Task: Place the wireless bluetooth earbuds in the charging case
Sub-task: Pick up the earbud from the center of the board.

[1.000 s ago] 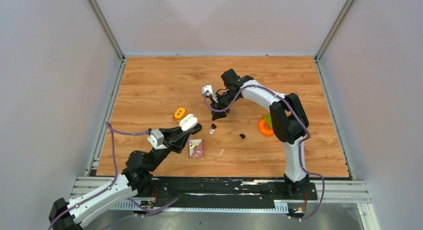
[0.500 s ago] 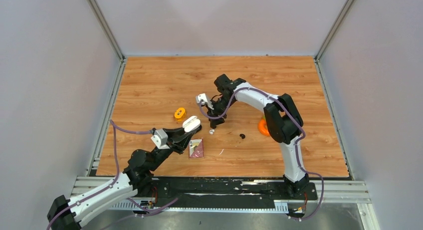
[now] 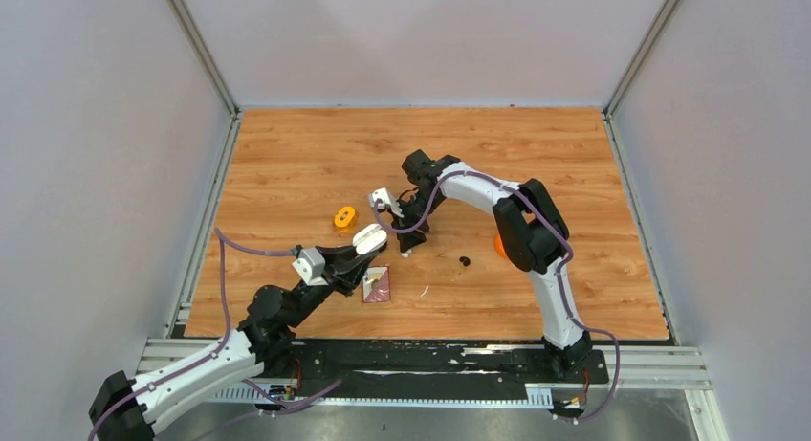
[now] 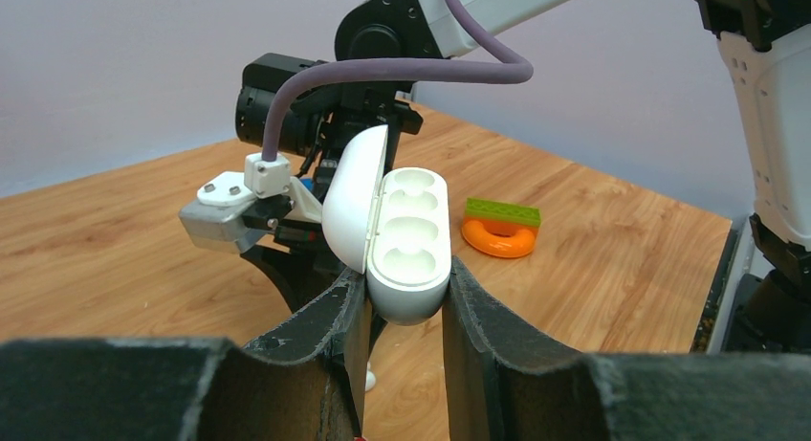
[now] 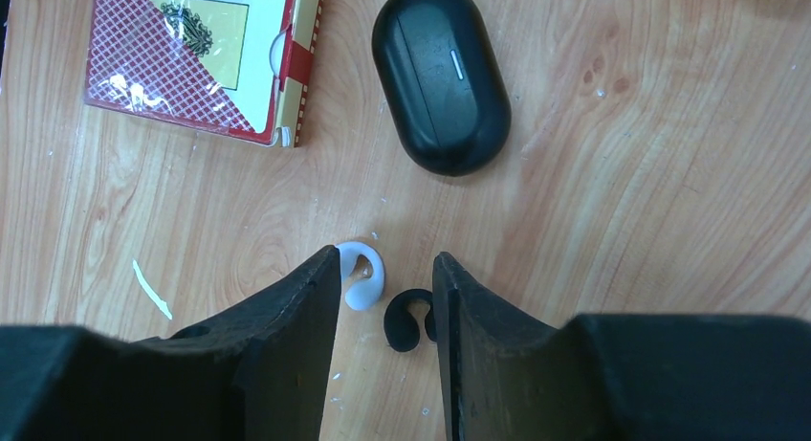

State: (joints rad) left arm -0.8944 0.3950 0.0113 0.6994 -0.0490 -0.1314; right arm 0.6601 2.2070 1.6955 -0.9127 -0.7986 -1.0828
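Observation:
My left gripper (image 4: 404, 274) is shut on the white charging case (image 4: 409, 235) and holds it up off the table, lid open and both wells empty; the case also shows in the top view (image 3: 369, 237). My right gripper (image 5: 385, 269) is open, low over the table. A black C-shaped earbud (image 5: 404, 321) lies between its fingers, against the right finger (image 5: 478, 336). A white earbud (image 5: 361, 274) lies by the left finger. A second black earbud (image 3: 464, 261) lies alone to the right. The right gripper shows in the top view (image 3: 413, 232) just right of the case.
A closed black case (image 5: 440, 77) and a red playing-card box (image 5: 201, 54) lie just beyond the right gripper. A small orange ring (image 3: 344, 215) lies to the left. A larger orange ring with a green brick (image 4: 497, 235) sits to the right, behind the right arm.
My right gripper has moved toward the near side, coming down over the earbuds. My left gripper has stayed in nearly the same place, still holding the open case.

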